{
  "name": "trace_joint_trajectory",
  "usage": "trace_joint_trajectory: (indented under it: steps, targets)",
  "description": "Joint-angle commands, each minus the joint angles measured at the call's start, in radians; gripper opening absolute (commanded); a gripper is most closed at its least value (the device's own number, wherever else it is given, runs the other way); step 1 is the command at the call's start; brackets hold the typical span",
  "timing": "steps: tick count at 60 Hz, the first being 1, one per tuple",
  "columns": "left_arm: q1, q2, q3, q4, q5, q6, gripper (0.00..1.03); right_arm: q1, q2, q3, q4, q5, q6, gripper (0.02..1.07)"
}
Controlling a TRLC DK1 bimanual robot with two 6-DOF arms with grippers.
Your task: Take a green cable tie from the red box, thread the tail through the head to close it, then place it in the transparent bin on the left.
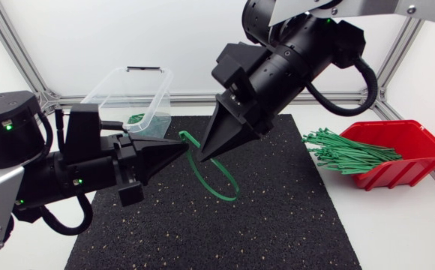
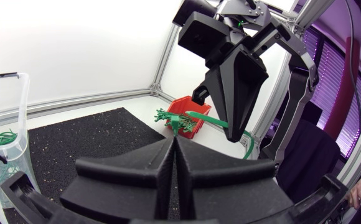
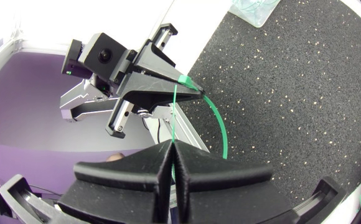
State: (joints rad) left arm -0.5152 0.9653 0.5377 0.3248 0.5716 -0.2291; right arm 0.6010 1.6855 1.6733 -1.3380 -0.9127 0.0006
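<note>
Pinched in both sets of jaws, one green cable tie [image 3: 220, 120] hangs above the black mat [image 1: 277, 225] as a thin, flat strap bent into an open loop that sags below the two tips. The left gripper [image 1: 181, 148] has its jaws pressed together with no gap, and a short green bit of the tie shows at their very tip. The right gripper [image 1: 202, 157], angled down from above and just beside the left one, has its jaws equally tight on a straight run of the strap. Behind the left arm stands one transparent bin [image 1: 139, 82] with a green coil [image 1: 136, 118] at its bottom. At the right of the tabletop [image 1: 397, 225] one red box [image 1: 409, 142] spills a bundle of green ties [image 1: 345, 154], too many to count.
</note>
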Motion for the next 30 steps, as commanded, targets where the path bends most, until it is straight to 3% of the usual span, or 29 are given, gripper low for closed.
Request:
trace_joint_trajectory:
  steps: [1, 12, 30]
  targets:
    - [0.007, 0.016, 0.028, 0.017, 0.019, -0.015, 0.03, 0.005, 0.025, 0.013, -0.020, 0.001, 0.056, 0.07]
    - [0.024, 0.039, 0.041, 0.020, 0.056, -0.015, 0.03, 0.034, 0.016, -0.024, 0.054, 0.006, 0.153, 0.07]
    - [0.092, 0.084, 0.064, 0.046, 0.117, -0.016, 0.03, 0.046, 0.006, -0.032, 0.066, 0.005, 0.184, 0.07]
